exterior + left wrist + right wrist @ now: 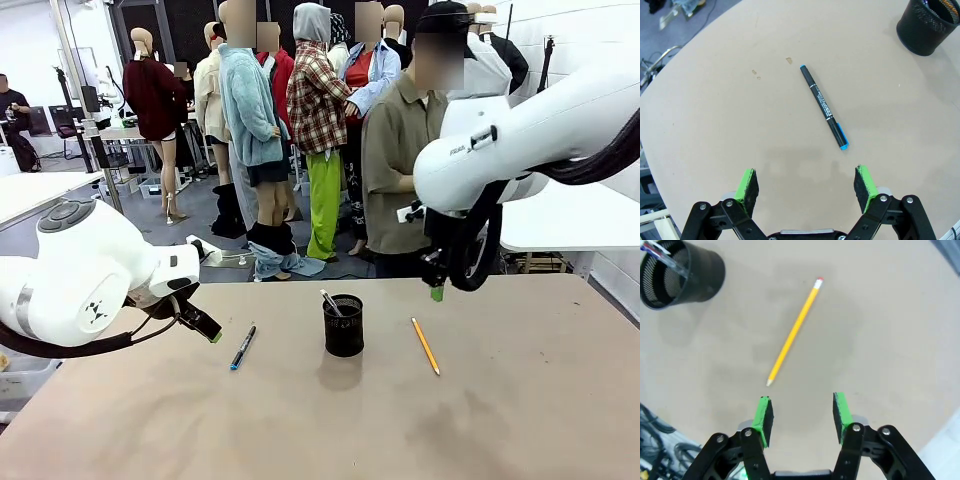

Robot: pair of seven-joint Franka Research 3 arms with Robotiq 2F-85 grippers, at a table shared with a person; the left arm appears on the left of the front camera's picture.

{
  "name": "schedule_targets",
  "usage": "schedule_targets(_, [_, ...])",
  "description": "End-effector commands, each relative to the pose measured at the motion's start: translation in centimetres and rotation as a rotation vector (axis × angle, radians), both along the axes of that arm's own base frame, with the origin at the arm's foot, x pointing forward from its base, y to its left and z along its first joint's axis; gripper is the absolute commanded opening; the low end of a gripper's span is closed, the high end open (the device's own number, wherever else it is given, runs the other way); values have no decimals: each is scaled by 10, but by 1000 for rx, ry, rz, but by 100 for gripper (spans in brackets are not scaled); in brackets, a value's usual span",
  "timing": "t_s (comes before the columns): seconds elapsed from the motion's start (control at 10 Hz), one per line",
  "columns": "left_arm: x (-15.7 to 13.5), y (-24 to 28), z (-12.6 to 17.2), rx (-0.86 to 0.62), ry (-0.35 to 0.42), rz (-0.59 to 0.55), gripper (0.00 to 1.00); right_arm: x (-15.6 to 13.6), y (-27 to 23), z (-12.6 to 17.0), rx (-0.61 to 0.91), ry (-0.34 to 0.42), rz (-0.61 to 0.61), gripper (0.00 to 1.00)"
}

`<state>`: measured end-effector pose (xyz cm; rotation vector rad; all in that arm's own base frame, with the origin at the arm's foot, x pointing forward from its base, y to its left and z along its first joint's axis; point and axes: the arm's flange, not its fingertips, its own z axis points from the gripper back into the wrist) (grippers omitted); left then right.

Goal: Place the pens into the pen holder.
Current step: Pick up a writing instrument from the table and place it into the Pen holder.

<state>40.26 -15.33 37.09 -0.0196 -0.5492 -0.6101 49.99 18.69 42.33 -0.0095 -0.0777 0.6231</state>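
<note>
Black mesh cup [343, 338] at mid-table, one silvery pen [331, 301] leaning inside. Left of it, flat on the table [520, 420], a dark pen [824, 106] with blue ends, just ahead of the left gripper [807, 186]. Jaws there spread wide and empty, the pen's long axis slanting away from them. Right of the cup, a yellow pencil [793, 332], also flat, sharpened point nearest the right gripper [802, 419], eraser end farthest. Jaws there partly apart, gripping nothing. Each arm nearer its own piece. Cup cut off at the frame edge in both wrist views. Anything more inside it hard to make out.
</note>
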Motion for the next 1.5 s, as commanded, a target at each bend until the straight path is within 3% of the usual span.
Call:
schedule_targets(0.0, [0,2,0,-4,0,4,100,0,24,-22,-52,5,-29,61])
schedule_targets(0.4, [0,2,0,-4,0,4,100,4,62,-63,-104,15,-97,61])
schedule_targets(0.7, [0,2,0,-4,0,4,100,17,63,-89,-69,56,-147,61])
schedule_targets(1.4, [0,2,0,-4,0,4,100,53,46,-116,-33,95,-250,61])
